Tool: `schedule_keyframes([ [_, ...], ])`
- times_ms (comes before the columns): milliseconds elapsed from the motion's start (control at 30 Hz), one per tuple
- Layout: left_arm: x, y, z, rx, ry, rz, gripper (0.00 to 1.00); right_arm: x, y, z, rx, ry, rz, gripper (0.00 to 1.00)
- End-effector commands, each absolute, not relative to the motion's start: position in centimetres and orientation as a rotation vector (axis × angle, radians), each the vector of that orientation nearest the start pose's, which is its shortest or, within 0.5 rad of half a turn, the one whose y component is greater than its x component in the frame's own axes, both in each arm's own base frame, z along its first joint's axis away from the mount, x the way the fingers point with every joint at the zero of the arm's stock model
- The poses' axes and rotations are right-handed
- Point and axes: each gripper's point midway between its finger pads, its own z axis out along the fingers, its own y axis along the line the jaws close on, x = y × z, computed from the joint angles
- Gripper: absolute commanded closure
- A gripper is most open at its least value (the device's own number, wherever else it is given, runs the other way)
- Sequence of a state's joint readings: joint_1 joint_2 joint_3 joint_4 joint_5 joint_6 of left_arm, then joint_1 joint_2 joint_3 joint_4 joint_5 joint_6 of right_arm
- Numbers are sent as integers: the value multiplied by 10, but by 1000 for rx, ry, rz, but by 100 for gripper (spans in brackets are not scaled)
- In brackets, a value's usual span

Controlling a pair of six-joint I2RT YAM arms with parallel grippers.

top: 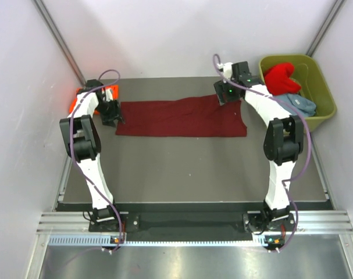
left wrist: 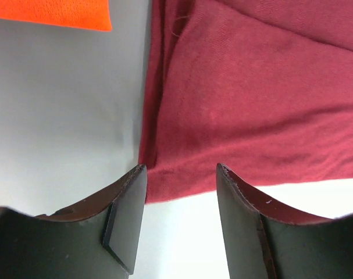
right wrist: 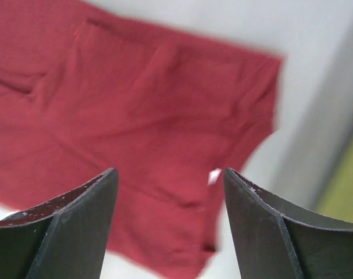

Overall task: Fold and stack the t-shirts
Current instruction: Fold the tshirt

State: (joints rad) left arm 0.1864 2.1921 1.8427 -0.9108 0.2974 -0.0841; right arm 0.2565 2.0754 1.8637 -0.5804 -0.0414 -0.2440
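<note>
Lying flat as long folded strip near far edge of worktop (top: pixel 188 168): maroon t-shirt (top: pixel 176 116). Left gripper (left wrist: pixel 181 197) above its left end, jaws parted, nothing between. Right gripper (right wrist: pixel 170 197) above right end, jaws well apart, empty; that view blurred. Orange t-shirt (top: pixel 111 91) at far-left corner, mostly hidden behind left arm. Red t-shirt (top: pixel 279 77) and grey-blue t-shirt (top: pixel 301 103) heaped in olive tub (top: pixel 326 96) beside far-right corner, shapes unclear.
</note>
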Motion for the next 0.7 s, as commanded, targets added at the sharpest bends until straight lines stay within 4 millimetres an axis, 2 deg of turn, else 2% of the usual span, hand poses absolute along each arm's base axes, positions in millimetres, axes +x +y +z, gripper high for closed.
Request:
schedule_keyframes([
  [0,466,34,57,-303,2775,-368,44,510,127,121,-234,2460,409,27],
  [133,464,38,45,-319,2797,-342,44,505,109,90,-120,2542,456,26],
  [300,461,39,33,-319,2825,-323,45,500,81,75,10,2581,481,26],
  [367,461,38,30,-317,2830,-318,46,493,77,66,25,2608,491,26],
  [433,461,37,27,-311,2840,-318,49,486,82,62,22,2623,539,26],
  [467,460,35,25,-306,2845,-317,51,479,83,54,40,2649,558,25],
  [533,458,33,22,-292,2858,-310,60,472,87,46,57,2669,596,26],
  [567,456,31,21,-286,2867,-312,74,468,88,41,69,2684,603,26],
  [667,448,26,18,-272,2890,-312,100,465,88,31,68,2710,598,26],
])
